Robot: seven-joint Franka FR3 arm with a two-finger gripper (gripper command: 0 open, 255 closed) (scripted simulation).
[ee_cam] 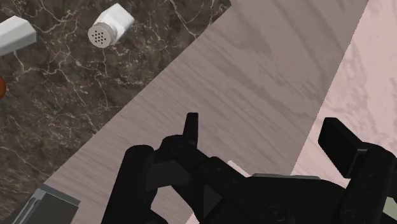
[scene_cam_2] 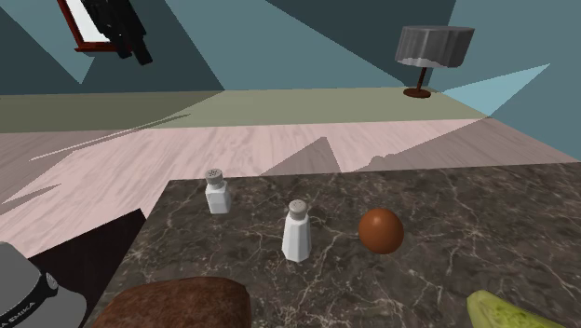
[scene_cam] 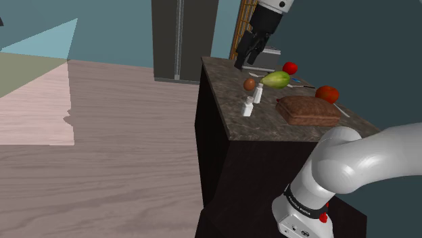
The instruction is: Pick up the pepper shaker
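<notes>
White shakers (scene_cam_2: 217,191) stand untouched on the surface (scene_cam_2: 447,214); the end effector (scene_cam: 245,62) hangs open, empty, up top; nothing is done yet.

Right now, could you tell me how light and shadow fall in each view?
Shoulder view: the front face of the dark marbled counter is nearly black. Second exterior view: sharp angular shadows cross the pale wood floor. Wrist view: that floor splits into dim and bright bands.

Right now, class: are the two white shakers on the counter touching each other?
Apart. In the second exterior view, bare counter shows between the left-hand shaker and the right-hand shaker.
</notes>
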